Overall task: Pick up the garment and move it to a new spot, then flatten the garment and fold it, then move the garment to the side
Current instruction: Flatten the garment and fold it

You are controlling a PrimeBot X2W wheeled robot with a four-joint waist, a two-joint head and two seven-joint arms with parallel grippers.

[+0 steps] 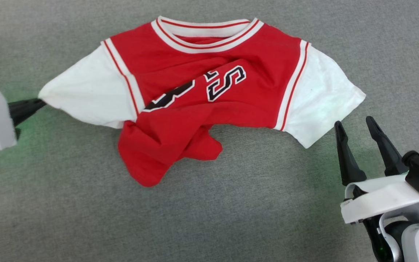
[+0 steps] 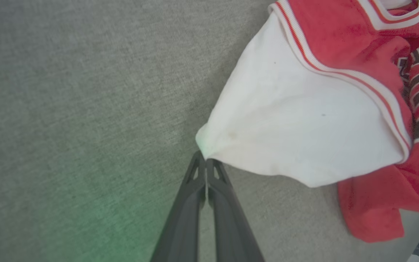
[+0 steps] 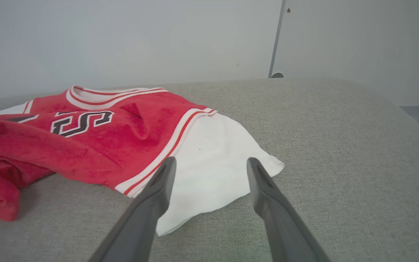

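The garment, a red jersey with white sleeves and an outlined "S", lies rumpled on the grey surface, its lower red part bunched toward the front. My left gripper is shut on the tip of the garment's left white sleeve; in the left wrist view the gripper pinches the sleeve's corner with both fingers pressed together. My right gripper stands open just in front of the right white sleeve, apart from it, with nothing between its fingers.
The grey fabric surface stretches wide in front of and beside the garment. In the right wrist view a pale wall rises behind the surface's far edge, and the surface drops off at the right.
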